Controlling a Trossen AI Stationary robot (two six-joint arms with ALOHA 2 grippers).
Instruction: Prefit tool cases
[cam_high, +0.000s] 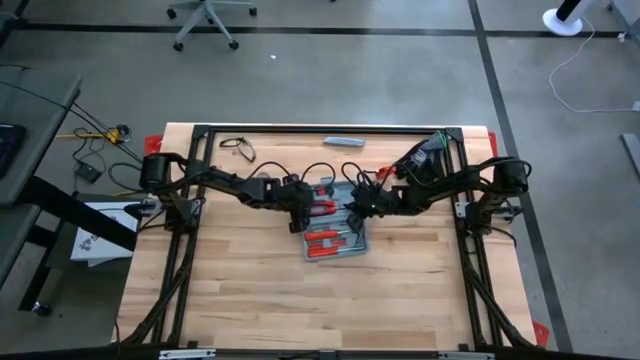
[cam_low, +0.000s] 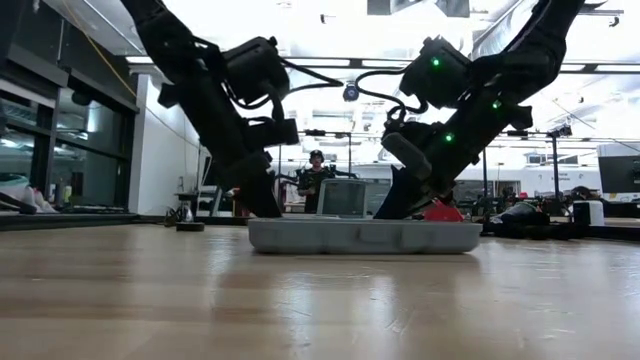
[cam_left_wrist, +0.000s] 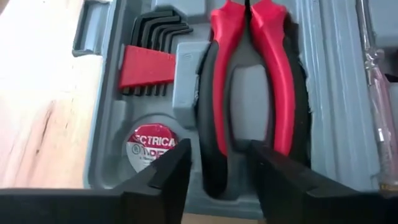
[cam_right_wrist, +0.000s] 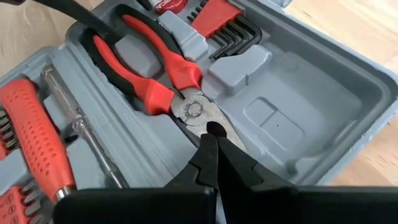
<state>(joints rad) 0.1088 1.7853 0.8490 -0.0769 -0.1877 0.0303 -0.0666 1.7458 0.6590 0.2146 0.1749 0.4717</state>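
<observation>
Wooden table (cam_high: 300, 300), open tool case (cam_high: 352, 243)

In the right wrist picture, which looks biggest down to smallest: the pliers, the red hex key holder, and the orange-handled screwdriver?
1. pliers, largest.
2. orange-handled screwdriver, cut off by the frame and nearer the camera, so unsure.
3. red hex key holder, smallest, partly cropped.

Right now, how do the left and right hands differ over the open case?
The left hand is open, its fingers straddling one handle of the red-handled pliers; the right hand is shut, its tip at the pliers' metal head. The left works the handle end, the right the jaw end. Both reach into the blue-grey tool case.
</observation>
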